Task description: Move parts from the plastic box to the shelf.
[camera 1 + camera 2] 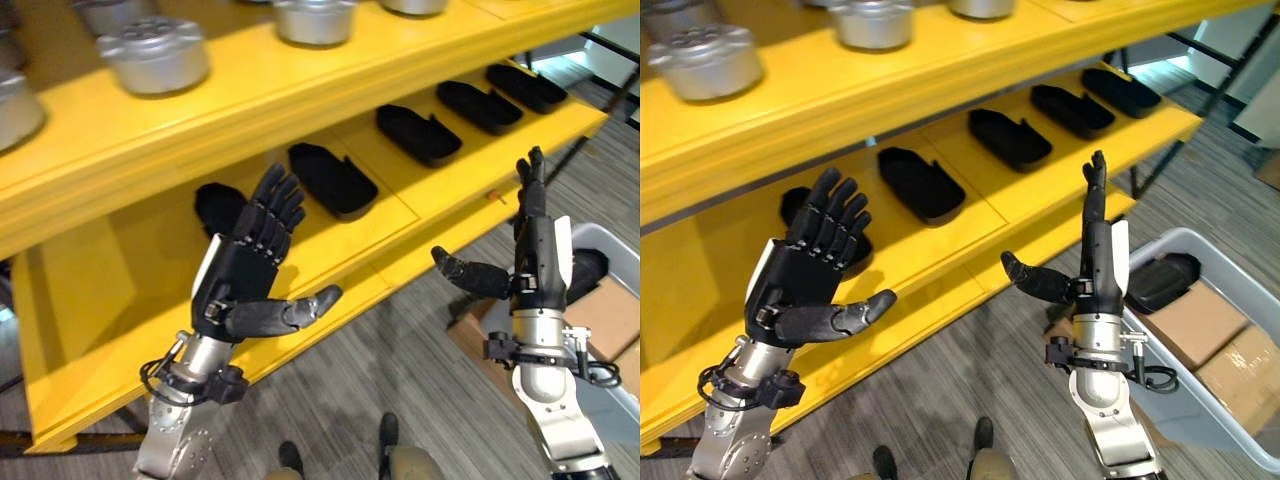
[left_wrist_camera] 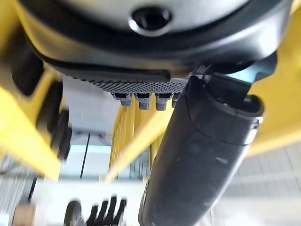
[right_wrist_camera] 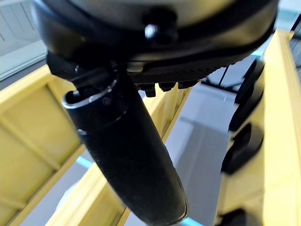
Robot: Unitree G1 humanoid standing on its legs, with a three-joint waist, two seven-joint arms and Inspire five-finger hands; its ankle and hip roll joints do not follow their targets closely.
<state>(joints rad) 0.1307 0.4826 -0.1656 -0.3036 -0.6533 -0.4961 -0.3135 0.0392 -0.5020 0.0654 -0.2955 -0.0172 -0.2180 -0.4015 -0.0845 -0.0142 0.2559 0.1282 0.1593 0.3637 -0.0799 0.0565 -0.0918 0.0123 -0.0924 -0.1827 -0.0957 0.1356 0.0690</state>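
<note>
Presently, at far left on the upper tier of the yellow three-tier metal shelf (image 1: 250, 105) stand round silver-grey cast metal housings (image 1: 153, 53), set in a row along the board. On the middle tier lie five flat black moulded parts (image 1: 332, 180), spaced apart in a line running from left to right; the leftmost one (image 1: 218, 207) is partly hidden behind the left hand.

The left hand (image 1: 242, 270) is raised in front of the middle tier, palm toward the camera, fingers spread and nearly straight, thumb stretched out sideways. It holds nothing and touches neither the shelf nor any part. In the left wrist view its thumb (image 2: 202, 155) extends clear of the fingers, with yellow shelf framing beyond.

Further right, the right hand (image 1: 1098, 255) is likewise raised, fingers straight and pointing up toward the front edge of the middle tier, thumb out to the side. It is empty and wide. In the right wrist view its thumb (image 3: 127, 150) stands apart from the fingers, black parts showing on the yellow board beyond.

At far right, the grey plastic box (image 1: 1230, 270) sits on a brown cardboard carton. One black moulded part (image 1: 1162, 280) lies inside it, beside brown cardboard cartons (image 1: 1210, 335), just behind the right hand.
</note>
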